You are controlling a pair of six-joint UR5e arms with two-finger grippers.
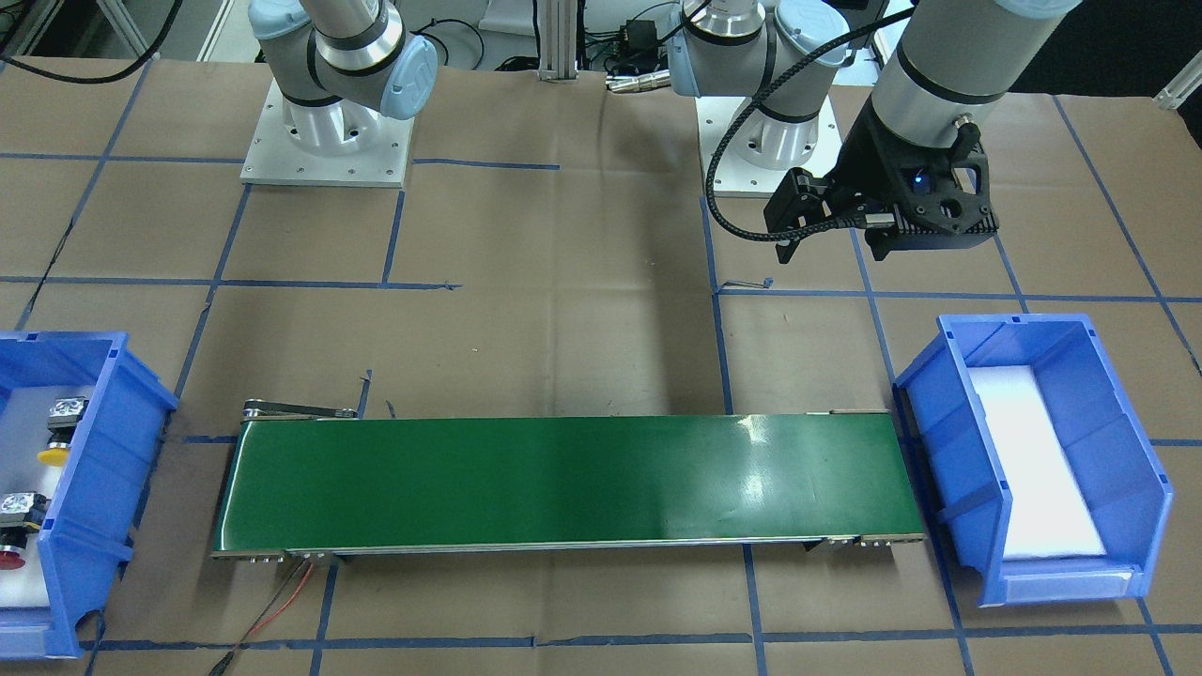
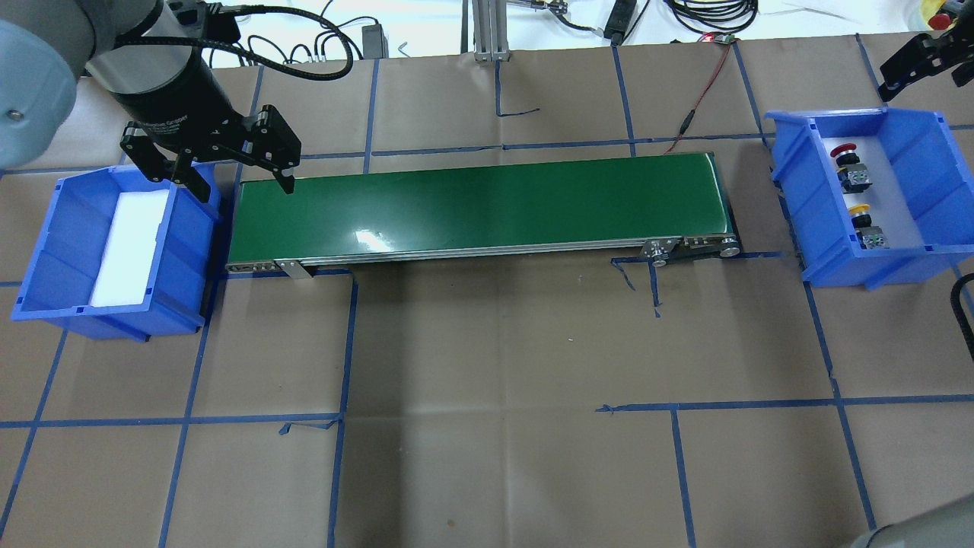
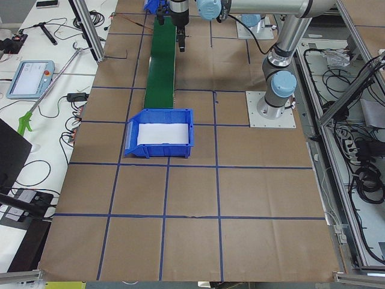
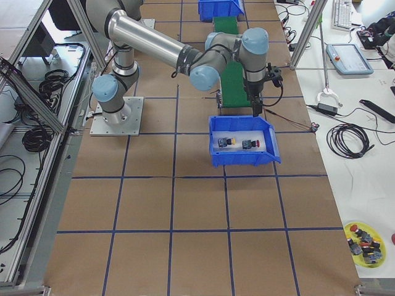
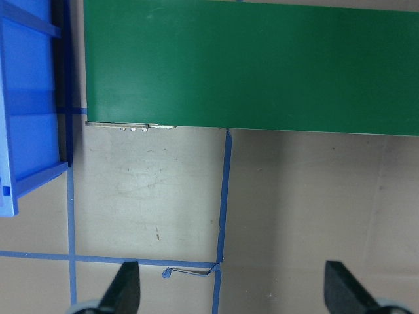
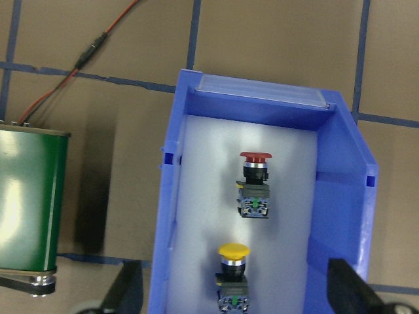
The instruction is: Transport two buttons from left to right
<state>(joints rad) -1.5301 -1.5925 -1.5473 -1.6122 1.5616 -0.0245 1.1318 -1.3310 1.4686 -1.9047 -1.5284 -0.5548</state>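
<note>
Left pincer (image 2: 245,189): jaws apart, beside your green belt (image 2: 487,205). Right pincer (image 6: 239,294): jaws apart, above blue bin (image 6: 340,196) holding red button (image 6: 255,186), yellow button (image 6: 234,275), lying apart.

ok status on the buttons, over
Left gripper open, near belt end. Right gripper open above blue bin. Red button, yellow button both in that bin. Nothing blocking them.

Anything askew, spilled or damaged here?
Nothing serious. The red-capped push button and yellow-capped push button lie on their sides inside the blue plastic bin, nothing spilled. A curled end of blue tape looks peeled off the brown paper.
</note>
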